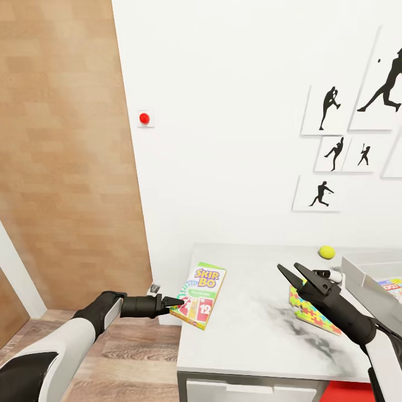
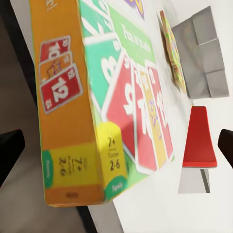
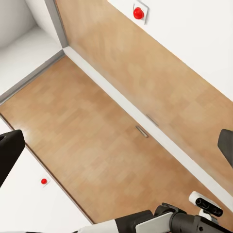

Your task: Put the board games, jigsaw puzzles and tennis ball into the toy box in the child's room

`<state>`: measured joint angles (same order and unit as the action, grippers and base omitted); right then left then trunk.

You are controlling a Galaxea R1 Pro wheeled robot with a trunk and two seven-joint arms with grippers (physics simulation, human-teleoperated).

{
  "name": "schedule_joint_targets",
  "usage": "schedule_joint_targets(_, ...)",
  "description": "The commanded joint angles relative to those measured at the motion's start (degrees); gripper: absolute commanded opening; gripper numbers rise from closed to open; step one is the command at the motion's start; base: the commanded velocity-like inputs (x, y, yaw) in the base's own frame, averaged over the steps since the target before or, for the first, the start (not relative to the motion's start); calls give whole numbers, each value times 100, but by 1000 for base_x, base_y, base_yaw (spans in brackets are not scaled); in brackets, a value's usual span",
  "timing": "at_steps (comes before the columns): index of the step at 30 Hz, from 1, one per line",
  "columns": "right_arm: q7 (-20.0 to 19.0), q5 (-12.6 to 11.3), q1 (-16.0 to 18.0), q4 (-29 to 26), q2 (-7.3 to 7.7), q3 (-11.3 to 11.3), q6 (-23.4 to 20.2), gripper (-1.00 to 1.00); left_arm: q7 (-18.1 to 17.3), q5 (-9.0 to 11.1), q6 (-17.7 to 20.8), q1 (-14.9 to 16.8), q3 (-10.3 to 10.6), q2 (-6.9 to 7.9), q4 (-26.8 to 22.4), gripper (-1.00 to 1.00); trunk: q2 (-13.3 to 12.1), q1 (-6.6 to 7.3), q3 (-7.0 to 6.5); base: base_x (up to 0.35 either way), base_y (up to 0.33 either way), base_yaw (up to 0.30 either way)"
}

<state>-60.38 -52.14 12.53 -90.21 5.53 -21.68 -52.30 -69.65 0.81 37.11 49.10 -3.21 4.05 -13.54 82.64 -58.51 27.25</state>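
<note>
A green-orange-red board game [image 1: 199,295] lies on the light-grey table [image 1: 251,329], overhanging its left edge. My left gripper [image 1: 176,302] is open at that overhanging edge; in the left wrist view its fingers [image 2: 9,151] stand wide on either side of the box's near corner [image 2: 92,145]. Over a jigsaw puzzle [image 1: 314,314] hovers my right gripper [image 1: 295,272], open and holding nothing. The tennis ball [image 1: 326,252] rests near the wall. The toy box [image 1: 363,269] stands at the table's right with something colourful inside.
A wooden door [image 1: 67,151] fills the wall left of the table. A red button [image 1: 144,118] and black silhouette pictures [image 1: 329,109] hang on the white wall. A red seat [image 2: 199,138] sits below the table's front. The small white object [image 1: 330,274] beside the toy box is my right wrist camera.
</note>
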Motion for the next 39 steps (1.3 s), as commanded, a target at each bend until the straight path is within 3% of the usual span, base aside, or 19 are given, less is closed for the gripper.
schedule_joint_targets(1, -9, -7, 4, 2, 0, -3, -26, 100, -15, -2, 60, 3, -22, -1, 0, 100, 3, 0, 6, 0, 0, 0)
schedule_joint_targets(25, -17, -7, 4, 4, 0, -3, -26, 100, -13, -2, 68, 3, -22, -1, 8, 100, 3, 0, 6, 0, 0, 0)
schedule_joint_targets(26, -17, -7, 4, 4, 0, -3, -26, 100, -13, -2, 68, 3, -22, -1, 7, -100, 3, 0, 6, 0, 0, 0)
schedule_joint_targets(39, -18, -7, 4, 4, 0, -3, -26, 100, -22, 5, 54, -47, -23, 6, 8, -100, 3, 0, 6, 0, 0, 0)
